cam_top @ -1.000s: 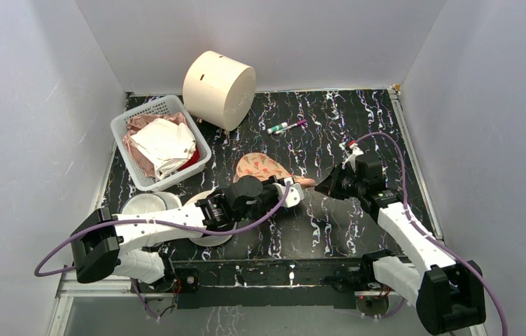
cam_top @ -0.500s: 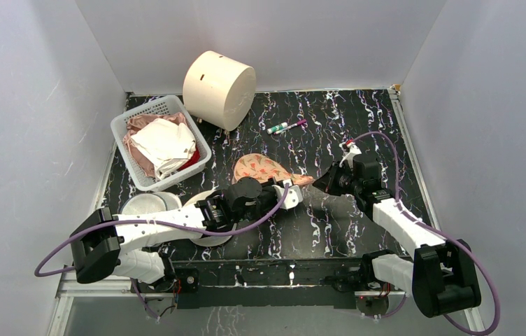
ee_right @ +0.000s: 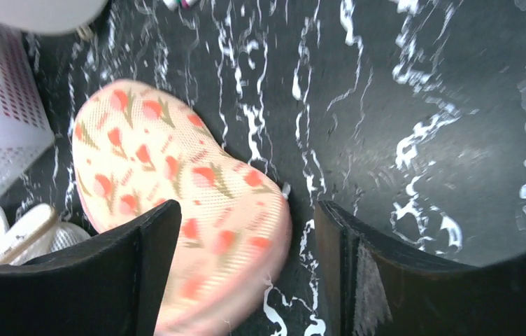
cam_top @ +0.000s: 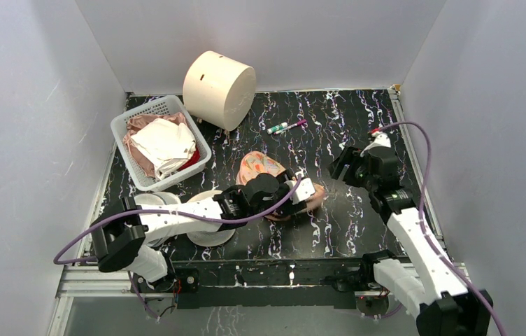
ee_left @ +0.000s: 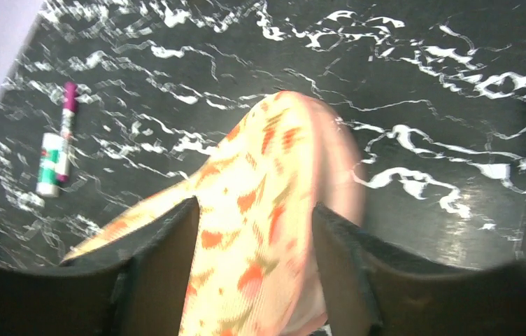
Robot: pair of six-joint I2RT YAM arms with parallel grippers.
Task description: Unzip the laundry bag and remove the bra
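The laundry bag point(cam_top: 259, 166) is falling, bent, onto mid-table, peach with red-orange and green motifs and pink trim. Most of its near end is hidden under the left arm. My left gripper point(cam_top: 301, 198) hovers over that near end. In the left wrist view the bag point(ee_left: 260, 175) runs, blurred, between the fingers of the open left gripper point(ee_left: 253, 210). My right gripper point(cam_top: 343, 168) stands open to the right of the bag, apart from it. In the right wrist view the bag point(ee_right: 155, 161) has its rounded end under the left half of the right gripper point(ee_right: 246, 210). The bra is hidden.
A white basket point(cam_top: 124, 126) of clothes stands at the back left. A cream cylinder point(cam_top: 218, 87) lies on its side behind it. Two marker pens point(cam_top: 287, 127) lie at the back centre. White round items point(cam_top: 152, 203) sit by the left arm. Grey walls enclose the table.
Both grippers have gone from shut to open. The right gripper has pulled back to the right, away from the bag's end. The left gripper has sunk a little over the bag.
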